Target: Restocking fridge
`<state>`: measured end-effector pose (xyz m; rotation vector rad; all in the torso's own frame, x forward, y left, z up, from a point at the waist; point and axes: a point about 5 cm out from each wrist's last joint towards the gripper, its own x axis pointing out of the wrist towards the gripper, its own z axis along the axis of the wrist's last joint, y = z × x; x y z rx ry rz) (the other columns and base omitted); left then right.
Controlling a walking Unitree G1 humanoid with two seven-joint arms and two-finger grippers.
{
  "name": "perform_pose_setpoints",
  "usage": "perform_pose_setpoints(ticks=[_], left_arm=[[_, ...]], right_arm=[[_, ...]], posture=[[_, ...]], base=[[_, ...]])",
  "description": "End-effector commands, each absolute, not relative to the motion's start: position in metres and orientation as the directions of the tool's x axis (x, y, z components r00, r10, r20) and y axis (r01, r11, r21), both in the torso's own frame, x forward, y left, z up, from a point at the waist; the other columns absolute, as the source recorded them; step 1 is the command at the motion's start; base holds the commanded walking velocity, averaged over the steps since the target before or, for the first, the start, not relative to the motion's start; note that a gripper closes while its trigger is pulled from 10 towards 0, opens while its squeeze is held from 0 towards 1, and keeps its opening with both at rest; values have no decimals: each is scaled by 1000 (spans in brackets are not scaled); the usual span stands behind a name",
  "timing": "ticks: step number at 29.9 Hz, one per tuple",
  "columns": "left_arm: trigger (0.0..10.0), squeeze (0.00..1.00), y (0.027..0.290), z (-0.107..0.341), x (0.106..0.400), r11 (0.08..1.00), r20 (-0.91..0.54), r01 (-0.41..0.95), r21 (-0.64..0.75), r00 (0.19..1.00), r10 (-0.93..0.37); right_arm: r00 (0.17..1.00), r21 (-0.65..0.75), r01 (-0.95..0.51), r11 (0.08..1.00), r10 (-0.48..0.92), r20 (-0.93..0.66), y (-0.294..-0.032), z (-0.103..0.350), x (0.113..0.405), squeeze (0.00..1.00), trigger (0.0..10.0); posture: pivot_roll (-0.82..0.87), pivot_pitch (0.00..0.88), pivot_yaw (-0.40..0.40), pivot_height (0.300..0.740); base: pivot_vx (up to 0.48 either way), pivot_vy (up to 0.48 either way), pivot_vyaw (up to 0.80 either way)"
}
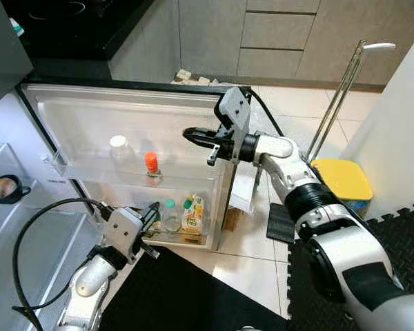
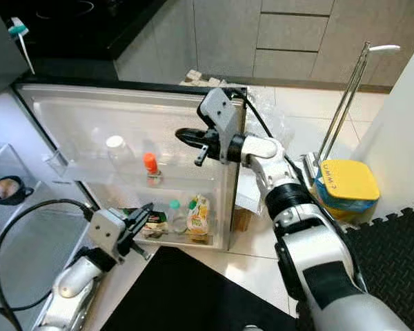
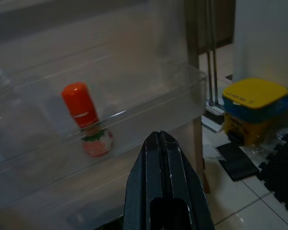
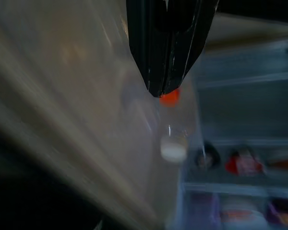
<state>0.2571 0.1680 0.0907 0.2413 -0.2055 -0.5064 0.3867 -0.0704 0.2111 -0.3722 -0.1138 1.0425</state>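
Note:
The fridge door stands wide open, its inner shelves facing me. On the middle door shelf stand an orange-capped bottle and a white-capped bottle. The bottom door shelf holds a green-capped bottle and a juice carton. My right gripper is shut and empty, hovering above the door just right of the orange-capped bottle. My left gripper is shut and empty, low by the bottom door shelf, beside the green-capped bottle. From the left wrist, the orange-capped bottle sits behind the clear shelf rail.
A yellow-lidded bin and a metal pole stand right of the door. Black floor mats lie under me. On the left, fridge shelves hold a mug. Grey cabinets line the back.

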Motion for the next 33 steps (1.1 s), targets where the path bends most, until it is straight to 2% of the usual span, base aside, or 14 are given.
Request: perform_pose_setpoints(ticks=[1,9,11,15,19,23,27,30,33], left_arm=[[10000,0,166,95,257,844,138,458,281,851,-507],[10000,0,161,104,255,839,164,458,295,840,-516],[10000,0,157,113,250,832,186,463,305,828,-529],[10000,0,155,114,247,813,172,485,322,814,-554],[10000,0,157,112,243,799,148,504,327,808,-570],[10000,0,168,109,241,801,115,490,344,825,-554],[10000,0,171,109,241,802,106,486,348,829,-549],[10000,0,176,113,242,819,118,448,358,849,-515],[10000,0,180,114,242,832,128,424,359,860,-493]], right_arm=[[503,-366,-827,427,852,-143,-65,197,384,0,10000],[546,-372,-807,458,820,-175,-62,186,384,0,10000],[604,-424,-759,495,777,-175,-63,183,387,0,10000],[613,-413,-755,509,772,-168,-63,182,387,0,10000],[563,-406,-792,457,803,-195,-58,176,383,0,10000],[434,-370,-870,327,863,-258,-51,163,372,0,10000],[370,-350,-899,263,883,-287,-49,157,366,0,10000],[229,-281,-949,141,922,-311,-44,151,357,0,10000],[186,-247,-962,112,936,-299,-42,153,355,0,10000]], posture=[[-62,152,-65,740],[-30,169,-85,740],[-12,182,-86,740],[-8,183,-83,740],[-11,185,-74,740],[-15,185,-67,740],[-15,185,-64,740],[-14,185,-61,740],[-14,184,-60,740]], base=[[0,0,0],[0,0,0],[0,0,0],[0,0,0],[0,0,0],[0,0,0],[0,0,0],[0,0,0],[0,0,0]])
